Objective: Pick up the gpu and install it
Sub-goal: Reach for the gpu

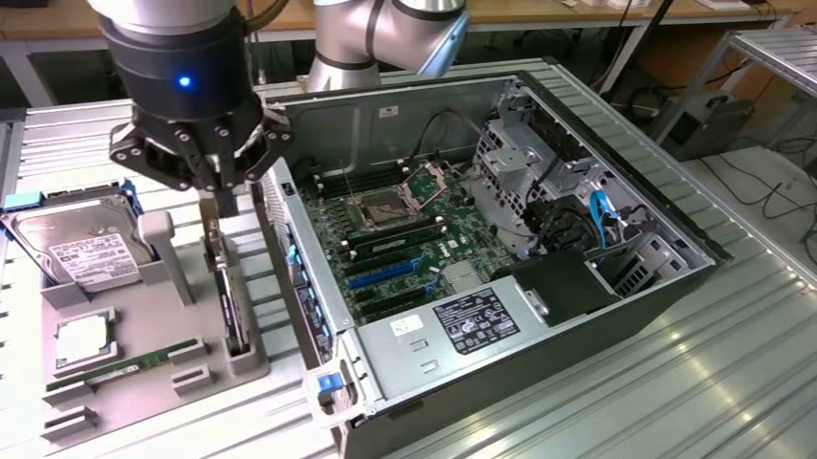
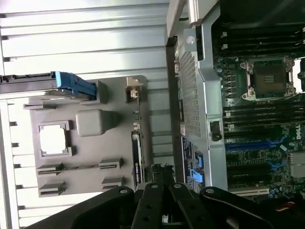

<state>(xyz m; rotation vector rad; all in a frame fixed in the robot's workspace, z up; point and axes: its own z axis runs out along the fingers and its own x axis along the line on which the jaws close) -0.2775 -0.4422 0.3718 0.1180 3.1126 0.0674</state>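
Note:
The gpu stands on edge in a slot of the grey holder tray, its silver bracket pointing up. My gripper is shut above it and a little to the case side, fingertips close to the bracket's top end; I cannot tell whether they touch. In the wrist view the gpu shows edge-on, just beyond my shut gripper. To the exterior view's right lies the open computer case, motherboard up, with blue expansion slots.
On the tray are a silver hard drive, a processor chip and a green memory stick. The case's side wall rises right beside the gpu. The power supply fills the case's near corner. A ribbed metal table lies below.

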